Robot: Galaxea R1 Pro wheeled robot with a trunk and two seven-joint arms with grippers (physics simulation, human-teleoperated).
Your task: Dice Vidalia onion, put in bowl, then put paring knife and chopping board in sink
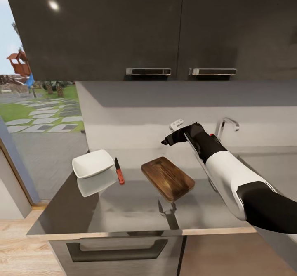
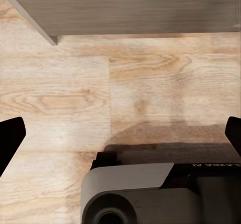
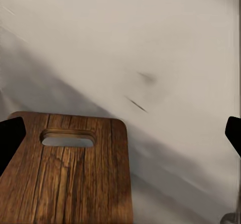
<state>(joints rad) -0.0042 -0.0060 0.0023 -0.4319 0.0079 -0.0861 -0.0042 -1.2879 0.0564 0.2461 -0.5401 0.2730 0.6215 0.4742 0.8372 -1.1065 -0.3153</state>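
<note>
Head view: the right gripper hovers at centre, above the empty chopping board; bowl and paring knife lie lower left on the desk. The tap marks the sink, cut off at right; no onion is visible.

Left wrist view: jaws spread wide, empty, over wooden floor.

Right wrist view: jaws spread wide, empty, the board's handle slot at lower left.

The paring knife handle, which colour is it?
Red, on the paring knife beside the bowl; the head view shows it best.

Chopping board perhaps shared overhead, close-up.
</note>
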